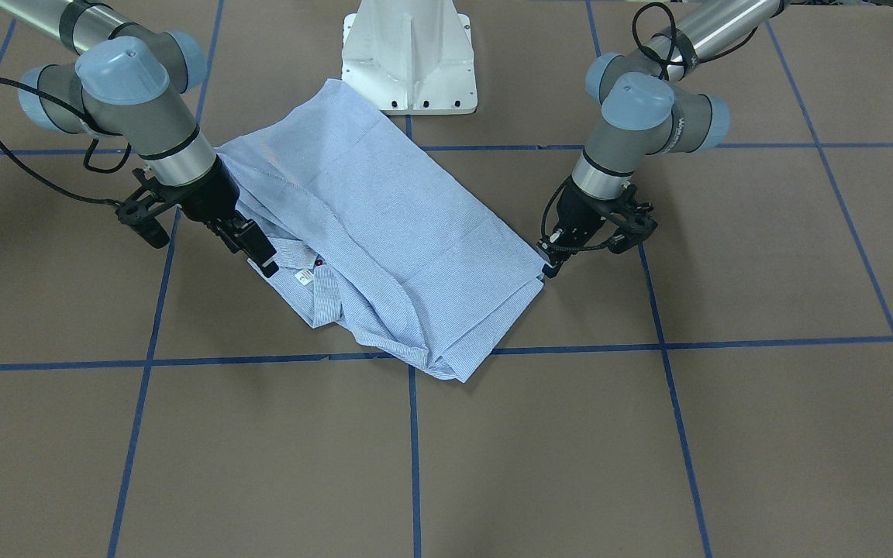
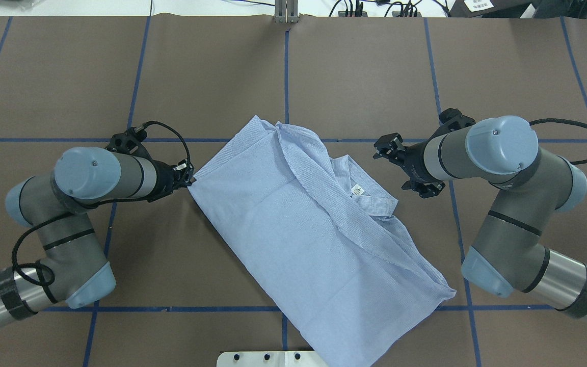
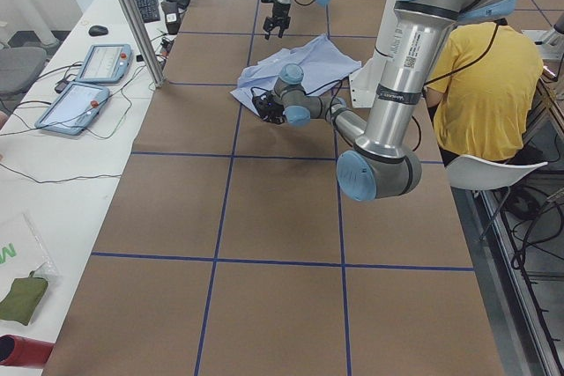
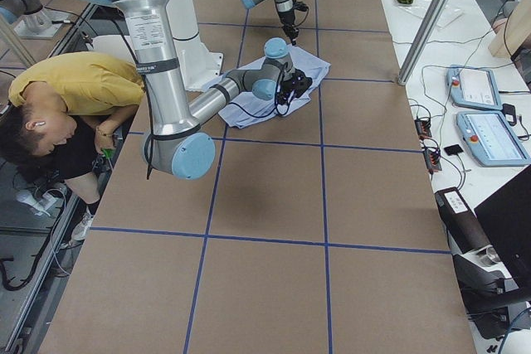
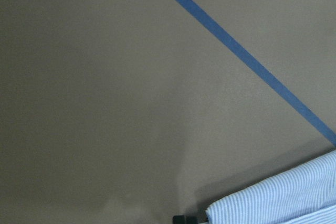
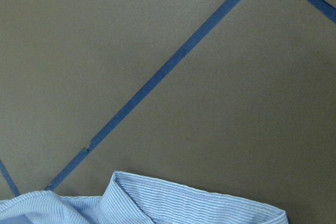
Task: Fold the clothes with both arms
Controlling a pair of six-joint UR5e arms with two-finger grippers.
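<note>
Brown papered table (image 1: 648,465), gridded in blue tape (image 1: 413,449), fills our foreground. At its centre we find the shirt (image 1: 400,232), folded lengthwise into a slanted band, collar (image 1: 326,294) rumpled. Just beyond, the left gripper (image 1: 547,267) pinches one corner; the right gripper (image 1: 260,254) hovers at the collar, its jaws wide open. We judge crosswise folds remain.

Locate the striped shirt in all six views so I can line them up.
Front-facing: shirt at centre, below the white pedestal.
Overhead: shirt lies diagonally at centre, with the pedestal at the bottom edge.
Exterior left: shirt at top centre, far off.
Exterior right: shirt at top centre.
Left wrist: one corner, bottom right.
Right wrist: collar along the bottom edge.
Shared landmark: blue tape grid.
</note>
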